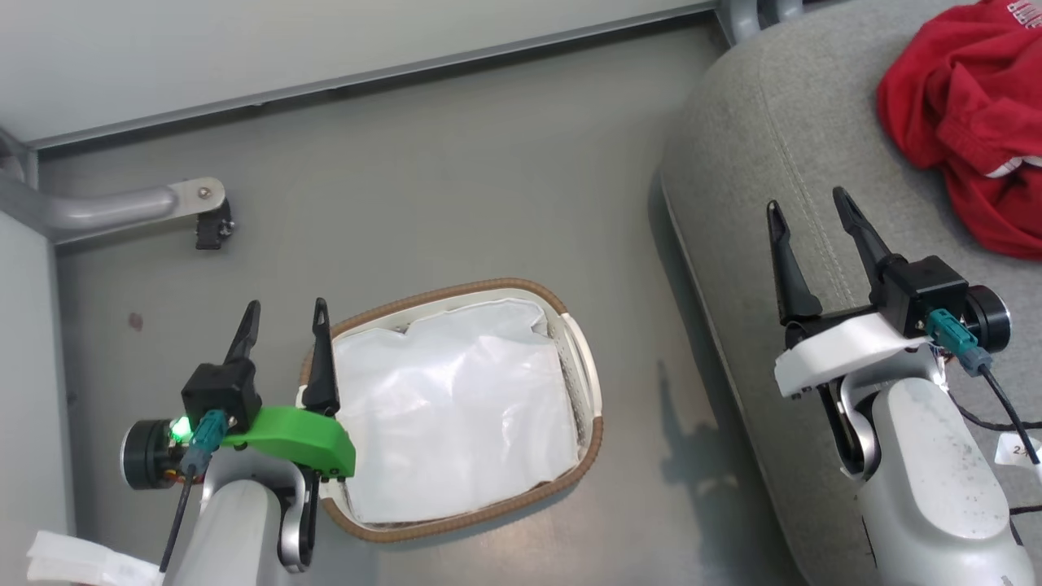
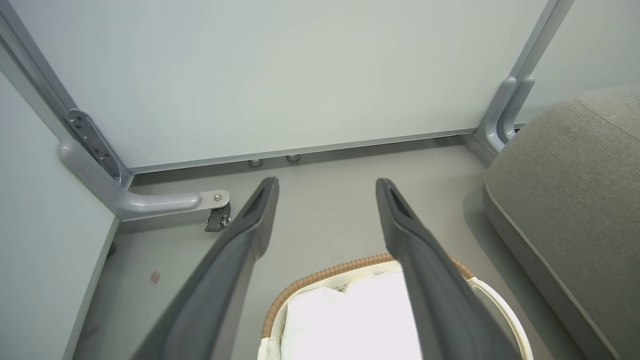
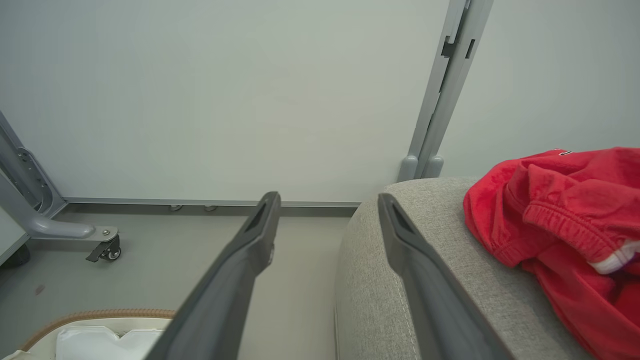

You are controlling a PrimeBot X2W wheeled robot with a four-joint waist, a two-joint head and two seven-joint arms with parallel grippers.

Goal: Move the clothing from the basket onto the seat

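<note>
1. Red clothing (image 1: pixel 969 122) heaped on the grey fabric seat (image 1: pixel 781 130), well to the right of the basket (image 1: pixel 440 293) and farther up the head view than it; apart from both grippers.
2. Crumpled, with no clear front or back. Long axis of the heap roughly parallel to the basket's right side, running away from the robot, right side cut off by the picture's edge. White trim (image 1: pixel 1009 167) toward the nearer end, small white lettering (image 1: pixel 1022 6) at the farther end.
3. Seen from the right wrist, a gathered elastic hem (image 3: pixel 565 225) running across the heap, on the side turned toward the basket.
4. Basket upright on the grey floor (image 1: pixel 456 179), brown woven rim uppermost, a rumpled white liner (image 1: pixel 456 415) inside.
5. Left gripper (image 1: pixel 285 308) at the basket's left rim, fingers spread wide and empty, tips pointing away from the robot; its inner finger over the rim itself.
6. Right gripper (image 1: pixel 804 197) well to the right of the basket, above the seat's edge on the basket side, fingers likewise spread wide and empty, tips pointing away from the robot, the clothing farther from the basket than they are.
7. Seat edge running alongside the basket's right side, a strip of floor between the two.
</note>
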